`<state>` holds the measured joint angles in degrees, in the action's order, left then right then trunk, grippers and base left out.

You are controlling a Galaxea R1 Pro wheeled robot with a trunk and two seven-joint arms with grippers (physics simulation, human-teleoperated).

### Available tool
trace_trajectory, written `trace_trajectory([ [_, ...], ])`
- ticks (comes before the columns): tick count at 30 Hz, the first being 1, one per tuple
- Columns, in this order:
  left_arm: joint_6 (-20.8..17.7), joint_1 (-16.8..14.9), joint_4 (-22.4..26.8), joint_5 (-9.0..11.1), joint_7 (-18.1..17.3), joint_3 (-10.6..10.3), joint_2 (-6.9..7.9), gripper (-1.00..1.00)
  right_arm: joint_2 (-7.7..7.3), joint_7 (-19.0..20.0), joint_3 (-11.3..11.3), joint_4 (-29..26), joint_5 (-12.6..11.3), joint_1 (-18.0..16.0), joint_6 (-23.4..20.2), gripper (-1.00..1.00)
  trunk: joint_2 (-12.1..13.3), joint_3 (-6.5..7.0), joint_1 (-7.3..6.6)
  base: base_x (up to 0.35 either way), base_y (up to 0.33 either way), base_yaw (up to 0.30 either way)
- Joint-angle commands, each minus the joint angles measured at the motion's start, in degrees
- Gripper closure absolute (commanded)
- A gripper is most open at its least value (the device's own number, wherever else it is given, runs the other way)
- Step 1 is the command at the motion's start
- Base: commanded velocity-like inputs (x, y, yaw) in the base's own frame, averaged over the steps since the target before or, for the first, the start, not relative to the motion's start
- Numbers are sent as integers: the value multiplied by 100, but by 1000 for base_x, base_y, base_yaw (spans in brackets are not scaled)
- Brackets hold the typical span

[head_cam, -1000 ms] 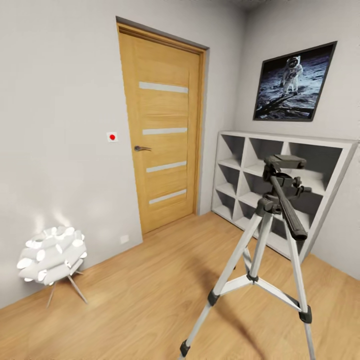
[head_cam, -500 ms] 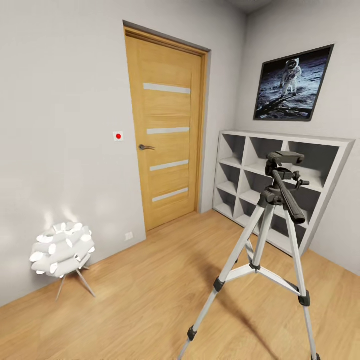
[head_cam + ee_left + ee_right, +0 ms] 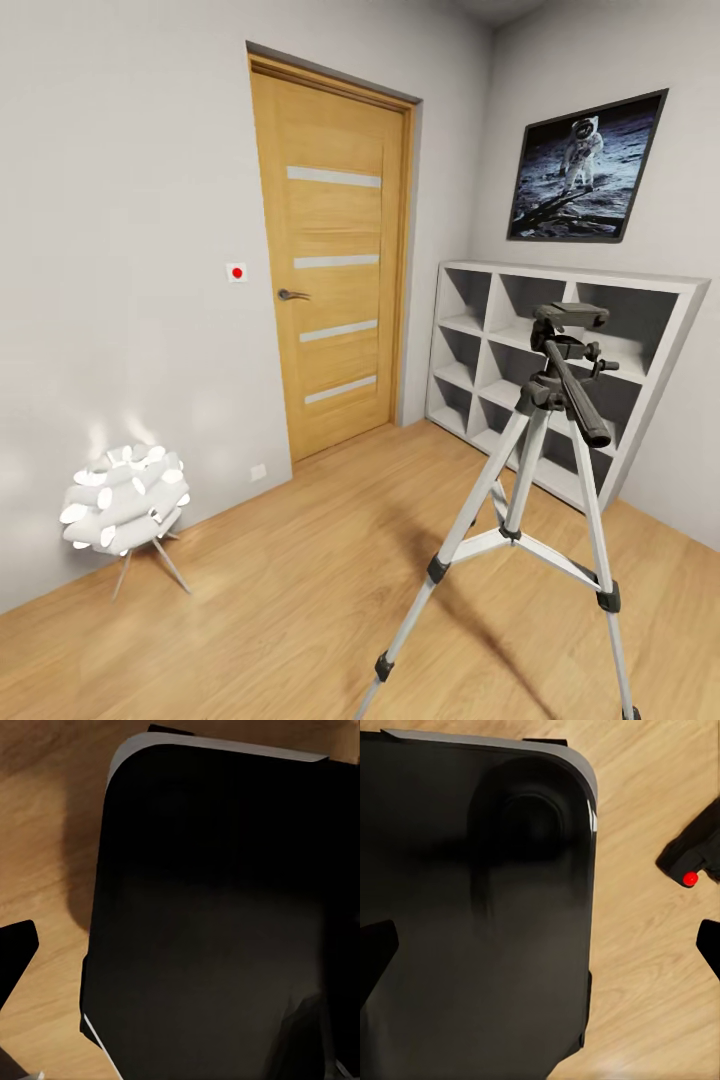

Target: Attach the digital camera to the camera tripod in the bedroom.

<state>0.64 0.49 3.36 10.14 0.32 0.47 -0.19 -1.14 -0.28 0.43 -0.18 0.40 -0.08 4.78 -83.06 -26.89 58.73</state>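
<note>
Camera tripod (image 3: 545, 470) before shelf (image 3: 640, 330), feet cut off.

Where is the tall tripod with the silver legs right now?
In the head view, the tall silver-legged tripod with a black head stands on the wood-plank floor at the right, in front of the white cube shelf.
</note>
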Motion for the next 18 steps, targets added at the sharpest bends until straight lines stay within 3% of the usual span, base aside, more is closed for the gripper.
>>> trace_trajectory([
  [1,7,1,47,167,3,11,-4,-100,0,-12,2,0,4,-1,30,-100,-2,-4,0,0,0,0],
  [7,13,1,65,489,-4,8,-2,-100,12,-16,-6,0,-26,-1,42,-100,-2,-4,0,0,0,-140],
  [18,15,2,68,540,-4,6,-3,-100,17,-16,-8,0,-23,-1,49,-100,-2,-4,0,0,0,-276],
])
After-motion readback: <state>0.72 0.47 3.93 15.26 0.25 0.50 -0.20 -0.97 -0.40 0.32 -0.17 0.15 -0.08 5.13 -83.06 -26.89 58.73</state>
